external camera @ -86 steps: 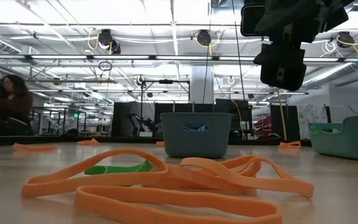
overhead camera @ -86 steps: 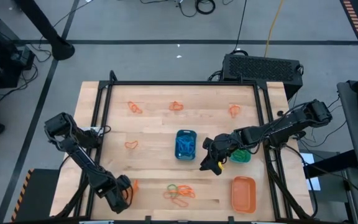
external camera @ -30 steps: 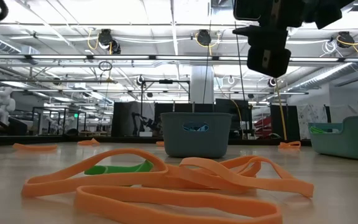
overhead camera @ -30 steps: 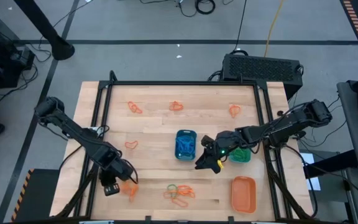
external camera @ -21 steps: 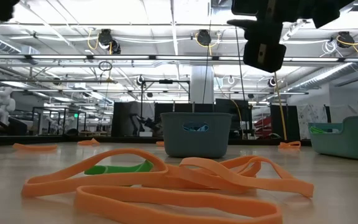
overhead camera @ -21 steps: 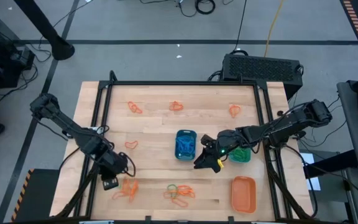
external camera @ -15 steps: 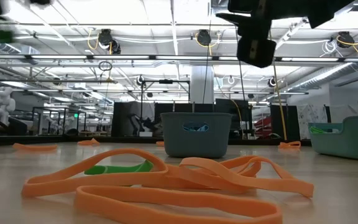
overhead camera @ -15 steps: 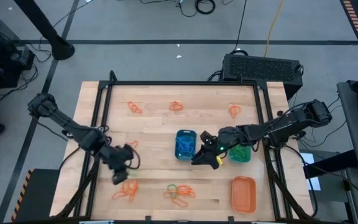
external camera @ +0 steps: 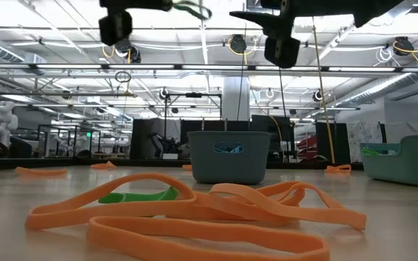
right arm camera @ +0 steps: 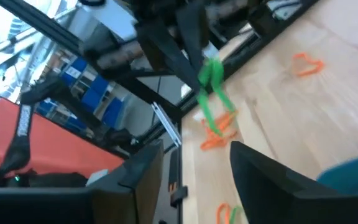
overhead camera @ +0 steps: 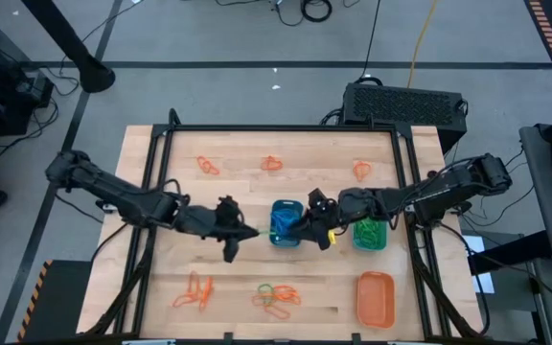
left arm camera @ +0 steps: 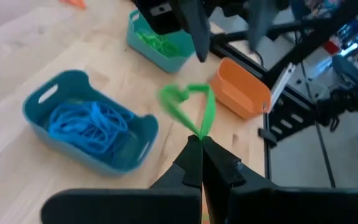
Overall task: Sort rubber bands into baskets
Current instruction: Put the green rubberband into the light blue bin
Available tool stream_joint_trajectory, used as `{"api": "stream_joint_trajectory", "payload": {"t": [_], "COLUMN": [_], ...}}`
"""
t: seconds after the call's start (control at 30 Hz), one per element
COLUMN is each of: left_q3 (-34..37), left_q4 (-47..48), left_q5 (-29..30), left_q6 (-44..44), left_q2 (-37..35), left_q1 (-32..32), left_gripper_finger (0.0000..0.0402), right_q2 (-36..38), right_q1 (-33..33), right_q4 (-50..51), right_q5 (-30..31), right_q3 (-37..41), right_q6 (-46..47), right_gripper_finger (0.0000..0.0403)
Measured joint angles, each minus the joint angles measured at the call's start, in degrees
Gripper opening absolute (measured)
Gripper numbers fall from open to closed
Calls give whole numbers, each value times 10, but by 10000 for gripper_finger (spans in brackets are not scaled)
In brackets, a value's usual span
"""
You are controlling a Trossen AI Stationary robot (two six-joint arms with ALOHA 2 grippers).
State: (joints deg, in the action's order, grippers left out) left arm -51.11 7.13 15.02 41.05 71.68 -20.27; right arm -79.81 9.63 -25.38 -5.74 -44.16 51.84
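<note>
**Clerk:** Three baskets on the bench (overhead camera: 161,182): blue basket (overhead camera: 286,222) mid-bench, teal-green basket (overhead camera: 370,234) just beside it on the right arm's side, orange basket (overhead camera: 375,297) near the front edge. Loose rubber bands: one mixed heap (overhead camera: 276,298) at the front, single orange ones along the far side. Why is the left arm so far in?

**Onlooker:** One green rubber band (left arm camera: 191,109) hangs from the left gripper (left arm camera: 201,144), jaws pinched shut on it. It hovers just beside the blue basket, above the bench. My guess is that it is carrying the band toward the teal-green basket, which already holds green ones; the blue basket holds only blue.

**Clerk:** And the right gripper (overhead camera: 316,228)?

**Onlooker:** Over the blue basket's edge, facing the left one. Its wrist view shows the jaws standing apart with nothing between them. Perhaps it waits to take the band; I cannot say.

**Clerk:** Anything unclear?

**Onlooker:** Plenty. The band is blurred, so its shape is uncertain. From overhead it hardly shows against the dark arm. The level view cuts both grippers at the top, and the orange basket's contents cannot be made out.
</note>
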Motion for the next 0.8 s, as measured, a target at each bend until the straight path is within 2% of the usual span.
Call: {"api": "stream_joint_trajectory", "payload": {"t": [0.2,0.43,0.57,0.8], "left_q3": [0,0,0,0], "left_q4": [-23,-75,-98,-140], "left_q5": [-38,-40,-38,-24], "left_q6": [-11,-14,-13,-10], "left_q2": [36,44,44,44], "left_q1": [16,19,28,31], "left_gripper_finger": [0,0,0,0], "right_q2": [0,0,0,0], "right_q1": [-10,-13,-14,-14], "right_q4": [-2,11,10,8], "right_q5": [12,11,11,9], "right_q3": [-16,-17,-17,-17], "right_q6": [13,6,4,-2], "right_gripper_finger": [234,296,306,296]}}
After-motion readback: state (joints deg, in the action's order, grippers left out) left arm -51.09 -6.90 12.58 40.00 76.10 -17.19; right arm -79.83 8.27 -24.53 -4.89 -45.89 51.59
